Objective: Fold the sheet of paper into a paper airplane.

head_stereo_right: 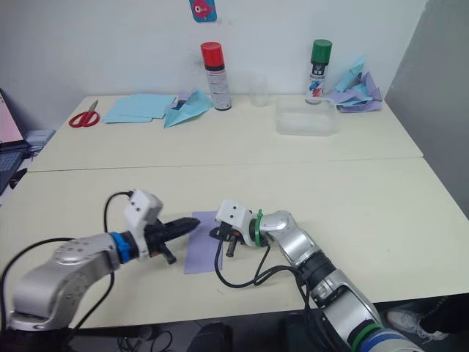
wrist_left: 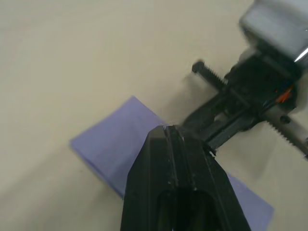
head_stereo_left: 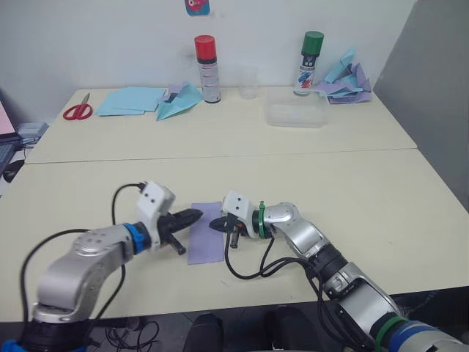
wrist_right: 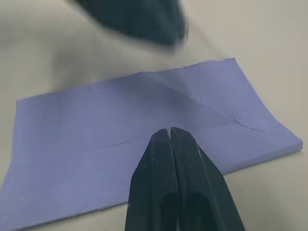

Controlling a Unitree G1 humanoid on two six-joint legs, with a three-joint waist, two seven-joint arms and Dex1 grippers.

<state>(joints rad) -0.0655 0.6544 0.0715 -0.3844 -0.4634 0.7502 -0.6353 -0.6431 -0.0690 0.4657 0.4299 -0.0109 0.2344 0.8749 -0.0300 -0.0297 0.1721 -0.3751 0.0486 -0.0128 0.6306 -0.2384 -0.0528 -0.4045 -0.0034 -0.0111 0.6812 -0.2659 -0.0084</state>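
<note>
The sheet of paper is a lavender strip lying flat near the table's front edge, with a doubled edge along one long side. My left gripper is shut, its tip over the sheet's far left corner. My right gripper is also shut, its tip over the sheet's right edge. The two tips point at each other, a short way apart. In the right wrist view, my right fingers are pressed together above the middle of the sheet. Whether either tip touches the paper, I cannot tell. The paper airplane is not made yet.
Along the back of the far table stand a red-capped spray can, a green-capped spray can, a clear cup and a clear plastic box. Pale blue sheets, a blue paper plane, red scissors and a heap of paper planes lie there too.
</note>
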